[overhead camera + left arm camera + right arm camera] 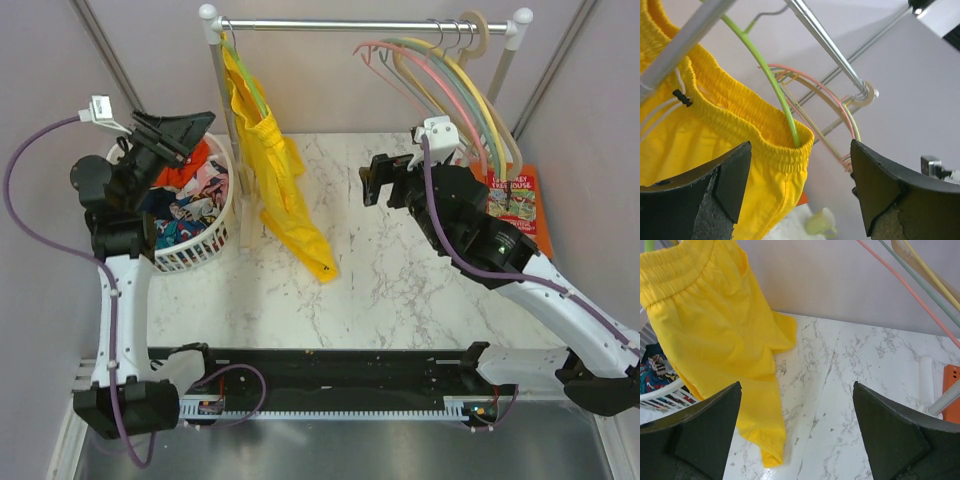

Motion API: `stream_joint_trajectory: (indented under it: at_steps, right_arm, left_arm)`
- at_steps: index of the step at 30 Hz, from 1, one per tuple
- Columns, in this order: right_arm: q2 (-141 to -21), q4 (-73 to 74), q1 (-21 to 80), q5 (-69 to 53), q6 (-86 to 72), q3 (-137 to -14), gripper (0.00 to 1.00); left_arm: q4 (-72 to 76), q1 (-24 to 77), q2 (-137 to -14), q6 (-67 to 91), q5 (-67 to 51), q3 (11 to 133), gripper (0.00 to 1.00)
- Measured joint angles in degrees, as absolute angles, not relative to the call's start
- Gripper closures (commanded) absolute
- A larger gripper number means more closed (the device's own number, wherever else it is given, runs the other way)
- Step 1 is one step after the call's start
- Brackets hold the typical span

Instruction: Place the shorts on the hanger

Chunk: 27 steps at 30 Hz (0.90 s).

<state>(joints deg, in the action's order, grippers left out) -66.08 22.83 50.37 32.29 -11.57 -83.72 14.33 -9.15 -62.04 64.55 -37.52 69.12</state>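
The bright yellow shorts (275,190) hang by their waistband from the light green hanger (250,85), whose hook sits on the rail at the far left. Their lower leg trails onto the marble table. In the left wrist view the green hanger (771,80) arm runs into the elastic waistband of the shorts (705,145). My left gripper (185,135) is open just left of the shorts, with nothing between its fingers. My right gripper (375,175) hovers open over the table, right of the shorts (715,335).
A white laundry basket (215,240) of multicoloured clothes stands at the left under my left arm. Several spare hangers (450,70) hang at the right end of the rail (370,25). An orange book (515,200) lies at the right. A pale green cup (822,221) shows in the left wrist view.
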Motion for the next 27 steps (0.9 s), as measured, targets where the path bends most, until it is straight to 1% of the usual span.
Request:
stream_joint_trajectory:
  at_steps: [2, 4, 5, 10, 13, 17, 21, 27]
  right_arm:
    - [-64.8, 22.9, 50.4, 31.5, -10.8, -82.2, 0.02]
    - [-63.8, 23.1, 50.4, 30.1, -10.1, -81.1, 0.02]
    - [-63.4, 23.2, 50.4, 28.9, -9.7, -80.6, 0.02]
    - [-60.9, 24.4, 50.2, 22.2, -7.5, -76.0, 0.02]
    - [-58.3, 25.6, 49.0, 19.0, -6.3, -71.8, 0.02]
    - [-52.7, 27.5, 44.3, 16.3, -5.4, -65.3, 0.02]
    - [-46.0, 29.0, 39.5, 14.5, -5.0, -60.0, 0.02]
    - [-35.7, 31.0, 32.9, 10.9, -3.1, -51.3, 0.02]
  left_arm:
    - [10.1, -9.1, -58.1, 56.9, -38.1, 69.1, 0.14]
    - [2.8, -8.9, -53.6, 48.6, -38.9, 70.0, 0.11]
    - [-1.3, -8.9, -51.8, 44.1, -39.2, 71.2, 0.01]
    - [-21.5, -8.9, -47.9, 25.1, -39.5, 79.1, 0.00]
    - [-32.8, -8.9, -47.9, 14.8, -41.3, 80.4, 0.00]
    - [-49.5, -8.9, -51.5, 2.4, -42.0, 80.1, 0.01]
    - [-57.7, -8.9, -54.0, -3.4, -38.0, 75.8, 0.00]
    - [-62.8, -8.9, -51.1, -6.9, -34.3, 67.9, 0.00]
